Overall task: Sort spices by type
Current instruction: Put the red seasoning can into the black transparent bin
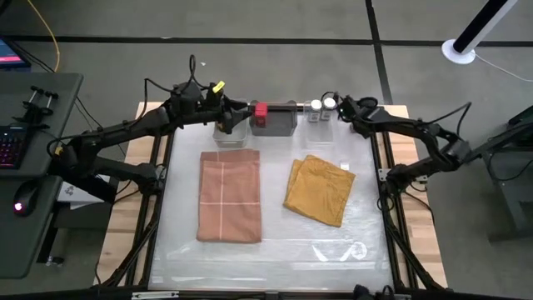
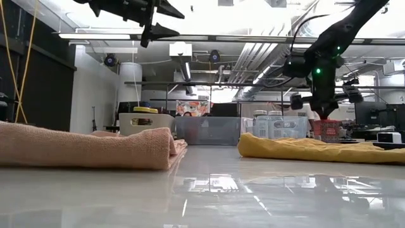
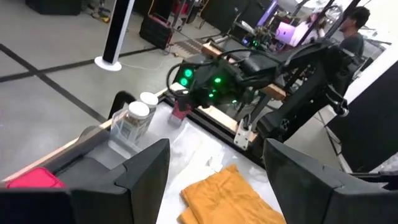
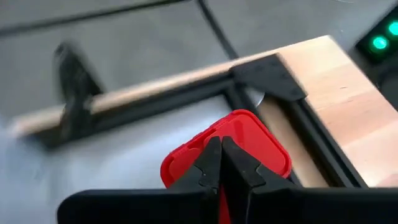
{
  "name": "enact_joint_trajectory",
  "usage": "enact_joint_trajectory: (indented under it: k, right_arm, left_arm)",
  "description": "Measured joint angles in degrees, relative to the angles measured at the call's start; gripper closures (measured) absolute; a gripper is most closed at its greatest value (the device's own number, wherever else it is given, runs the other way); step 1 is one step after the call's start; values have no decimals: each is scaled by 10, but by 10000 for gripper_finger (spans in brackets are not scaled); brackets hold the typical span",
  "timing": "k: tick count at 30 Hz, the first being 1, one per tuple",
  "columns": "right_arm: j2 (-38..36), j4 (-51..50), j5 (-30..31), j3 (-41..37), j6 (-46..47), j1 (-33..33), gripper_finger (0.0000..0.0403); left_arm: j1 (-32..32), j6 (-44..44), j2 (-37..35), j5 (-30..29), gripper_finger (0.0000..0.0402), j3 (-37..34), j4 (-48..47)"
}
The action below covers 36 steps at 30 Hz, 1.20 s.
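My right gripper (image 4: 221, 152) hangs at the table's far right corner, fingers pressed together with nothing between them, tips just above a red tin (image 4: 227, 149) that sits directly beneath, close to the corner bracket. So the tin lies straight below me; I judge I must spread, then drop. Along the far edge stand two white-topped shakers (image 1: 322, 107), then a clear bin holding another red tin (image 1: 259, 111). My left gripper (image 1: 221, 117) waits spread and empty over the far-left bin, farther off.
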Motion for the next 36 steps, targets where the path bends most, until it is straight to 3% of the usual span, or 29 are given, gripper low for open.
enact_joint_trajectory:
  k: [8,13,18,26,34,36]
  right_arm:
    - [-86,-141,-67,-3,-36,94,403]
    - [-124,-239,-90,-4,4,175,403]
    - [-128,-266,-105,-4,74,275,403]
    - [-115,-124,-100,-4,165,401,403]
    - [-10,165,-111,-4,72,425,403]
    - [0,195,-113,9,31,425,403]
  left_arm:
    - [0,34,0,0,156,0,-9]
    - [1,36,0,-2,156,0,-8]
    - [1,36,0,-2,156,0,-9]
    - [1,23,0,-3,156,0,-9]
    - [1,-5,0,-3,156,0,-9]
    - [1,-17,0,-3,156,0,-9]
